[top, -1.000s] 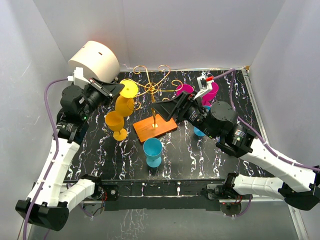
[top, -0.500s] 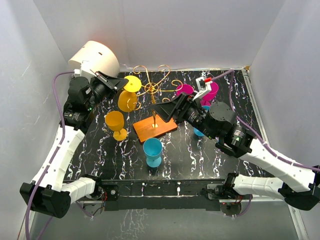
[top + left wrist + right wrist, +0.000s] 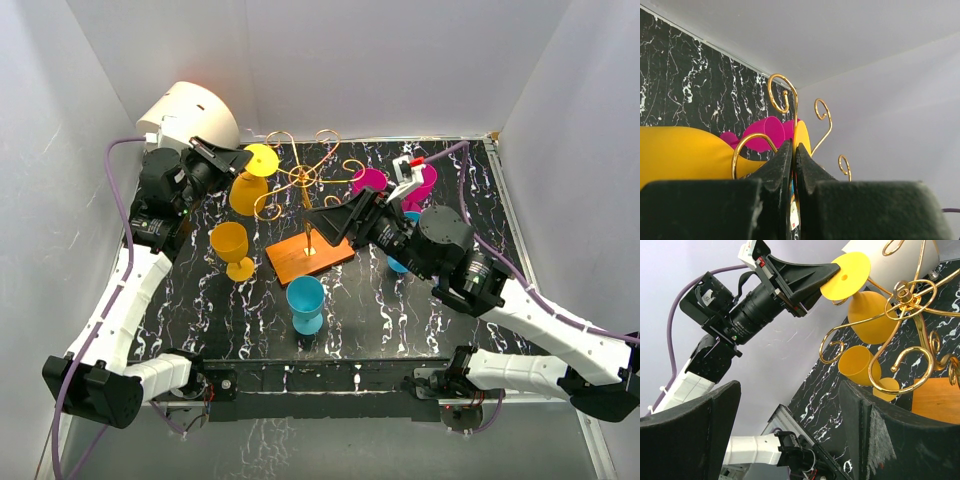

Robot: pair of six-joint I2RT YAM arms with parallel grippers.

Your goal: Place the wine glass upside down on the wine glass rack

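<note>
A yellow wine glass [image 3: 247, 193] hangs upside down, its foot [image 3: 847, 275] pinched in my shut left gripper [image 3: 243, 157]. It is at the left side of the wine glass rack [image 3: 303, 175], whose gold scroll arms [image 3: 905, 295] curl around its stem. I cannot tell whether glass and wire touch. In the left wrist view the shut fingers [image 3: 785, 160] clamp the foot's edge [image 3: 802, 137], with the bowl [image 3: 680, 152] at left. My right gripper [image 3: 312, 215] stands open and empty beside the rack's post, above the wooden base [image 3: 310, 257].
A second yellow glass [image 3: 232, 247] stands left of the base and a blue one [image 3: 305, 303] in front. Magenta glasses [image 3: 370, 180] lie at the back right, with another blue glass [image 3: 400, 262] under my right arm. A white dome [image 3: 190, 118] sits in the back left corner.
My left gripper has carried the yellow glass farther back, closer against the rack's left scroll arms. The right arm has not moved.
</note>
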